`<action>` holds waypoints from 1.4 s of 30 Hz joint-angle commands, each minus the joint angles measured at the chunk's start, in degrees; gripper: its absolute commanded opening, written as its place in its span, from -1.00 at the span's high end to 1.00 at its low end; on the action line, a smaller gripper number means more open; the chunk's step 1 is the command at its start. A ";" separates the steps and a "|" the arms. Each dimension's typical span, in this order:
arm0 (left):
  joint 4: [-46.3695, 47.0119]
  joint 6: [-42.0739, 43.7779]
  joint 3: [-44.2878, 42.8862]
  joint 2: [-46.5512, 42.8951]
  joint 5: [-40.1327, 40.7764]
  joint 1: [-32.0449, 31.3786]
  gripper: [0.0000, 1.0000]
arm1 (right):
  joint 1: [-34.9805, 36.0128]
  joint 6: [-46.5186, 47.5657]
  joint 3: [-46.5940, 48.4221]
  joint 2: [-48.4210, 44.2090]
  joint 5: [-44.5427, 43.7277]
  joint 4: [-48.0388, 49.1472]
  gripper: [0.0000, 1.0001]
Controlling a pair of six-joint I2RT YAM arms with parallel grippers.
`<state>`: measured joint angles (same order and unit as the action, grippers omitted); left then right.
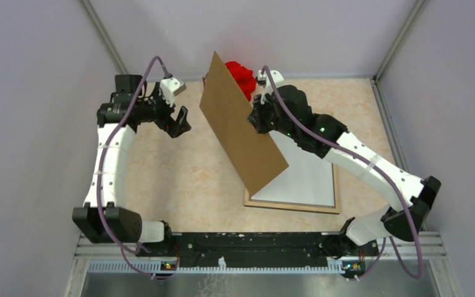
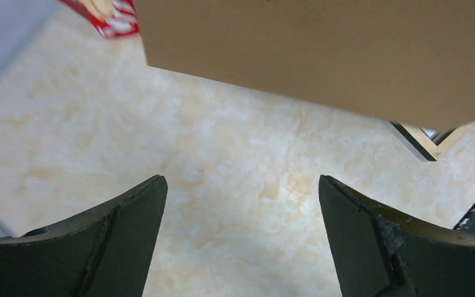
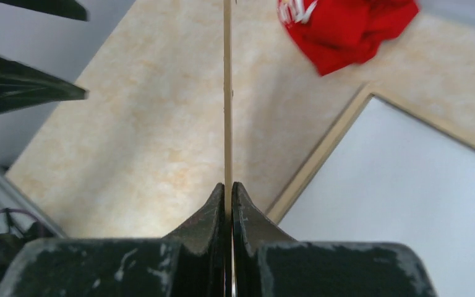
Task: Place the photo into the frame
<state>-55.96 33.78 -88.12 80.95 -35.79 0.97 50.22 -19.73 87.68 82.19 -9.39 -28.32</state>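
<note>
Now the table [image 1: 179, 179] has the frame [image 1: 290, 206] lying flat on its right side. The photo [image 1: 238, 130] stands up tilted with its brown back showing, its low corner over the frame's near left corner. The right gripper [image 3: 229, 189] pinches the photo's edge tight. The left gripper [image 2: 241, 179] hangs wide open beside it. A red cloth [image 1: 241, 77] sits behind.

Showing only the brown back of the photo [image 1: 241, 133] from above and from the left wrist, only its thin edge from the right wrist; keeping the printed face out of sight everywhere. Hiding part of the frame [image 1: 290, 206] beneath the photo from above, and half of the red cloth [image 1: 242, 77] behind the photo's far end. Leaving just one frame corner peeking out under the photo at the left wrist. Cutting off frame and cloth beside the photo at the right wrist's picture edges.
</note>
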 commanded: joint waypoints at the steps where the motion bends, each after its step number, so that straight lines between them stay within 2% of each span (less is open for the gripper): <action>1: -0.64 8.65 -3.64 -9.40 -7.27 -0.04 -0.97 | 0.43 13.29 4.40 -6.58 -8.44 3.40 1.00; 5: -0.73 12.98 -3.39 -12.99 -11.52 -0.02 -0.97 | 0.50 13.94 6.22 -6.53 -4.95 1.83 1.00; 9: -5.38 25.02 -3.48 -13.83 -19.34 -0.10 -0.97 | 0.69 13.11 11.52 -3.27 -0.15 -4.61 1.00; 14: 1.71 32.54 -1.31 -17.56 -22.49 -0.71 -0.97 | 3.66 13.54 15.08 -0.68 -0.14 -8.76 1.00; 16: 2.69 38.34 -0.62 -19.35 -23.91 -0.78 -0.97 | 4.56 12.98 18.35 1.55 -0.20 -12.02 1.00; 20: 5.03 46.85 -0.19 -21.79 -23.71 -0.73 -0.97 | 5.42 11.10 29.95 8.81 0.06 -25.00 1.00; 26: -13.16 64.21 -7.20 -17.56 -19.60 -3.96 -0.96 | 10.24 13.22 34.55 13.21 -2.24 -29.76 1.00; 32: -13.78 67.34 -1.45 -19.60 -16.58 -4.38 -0.96 | 13.09 14.00 40.22 18.49 -1.54 -35.24 1.00; 42: -21.41 71.75 -0.19 -17.40 -10.82 -4.58 -0.81 | 17.81 15.51 36.81 17.90 0.60 -32.74 1.00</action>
<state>-74.32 101.51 -88.05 62.70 -47.05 -3.22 66.24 -5.50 123.76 101.65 -9.91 -64.95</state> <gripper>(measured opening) 0.918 0.014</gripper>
